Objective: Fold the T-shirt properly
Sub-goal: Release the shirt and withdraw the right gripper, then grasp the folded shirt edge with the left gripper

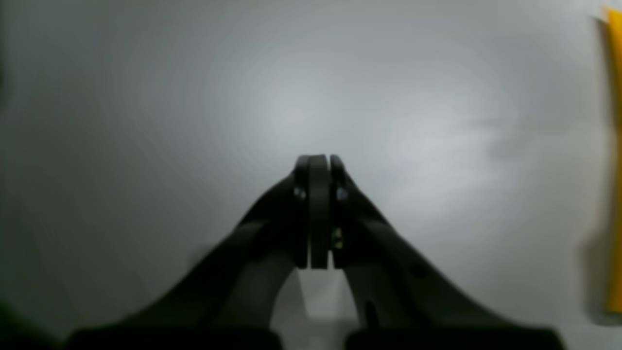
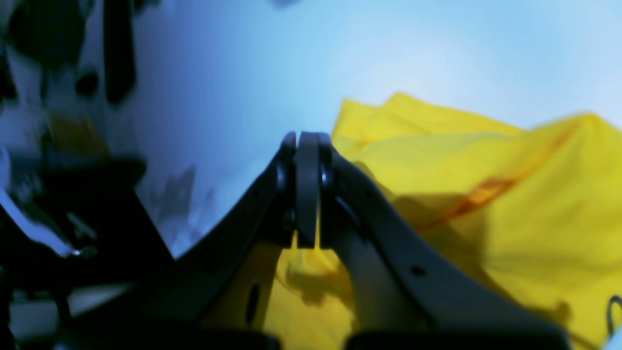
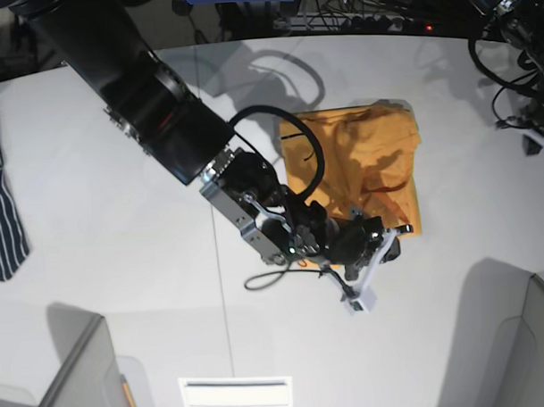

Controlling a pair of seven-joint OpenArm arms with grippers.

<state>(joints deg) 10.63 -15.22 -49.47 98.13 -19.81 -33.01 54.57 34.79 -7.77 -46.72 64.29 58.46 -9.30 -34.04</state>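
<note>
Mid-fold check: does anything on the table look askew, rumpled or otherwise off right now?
The orange-yellow cotton T-shirt lies folded into a rough rectangle, but the top layer is wrinkled and its edges are uneven rather than squared. A dark navy white-striped garment sits loose at the white table's left edge. Nothing looks spilled or damaged.

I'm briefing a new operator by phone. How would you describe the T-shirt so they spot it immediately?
Start from the white table in the base view and look right of its middle, just beyond the big black arm. The T-shirt lies there, folded into a rough rectangle. It is plain orange-yellow, unlike the dark striped garment at the left edge.
</note>
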